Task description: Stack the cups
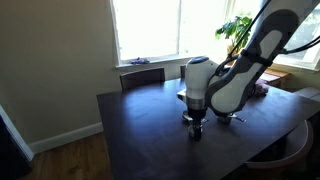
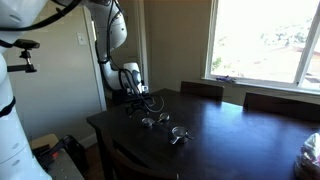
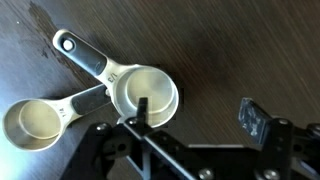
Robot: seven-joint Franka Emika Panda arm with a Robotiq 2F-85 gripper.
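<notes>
In the wrist view a round silver cup [image 3: 145,92] lies on the dark table, its handle [image 3: 85,55] pointing up-left. Inside its rim I see the cup's own round bottom. A smaller cup [image 3: 30,122] lies to its left, with its handle reaching toward the first cup. My gripper [image 3: 198,115] hangs just above them, open, with nothing between the fingers. One fingertip [image 3: 143,108] overlaps the larger cup's rim and the other [image 3: 255,118] is over bare wood. Small shiny cups [image 2: 150,122] [image 2: 179,134] show in an exterior view beside the gripper [image 2: 137,100].
The dark wooden table [image 1: 140,125] stands by a bright window, with chairs [image 1: 142,76] along its far side. A plant [image 1: 238,30] and a pinkish object [image 1: 262,88] are near the back edge. The white body of my own arm stands close to the table corner.
</notes>
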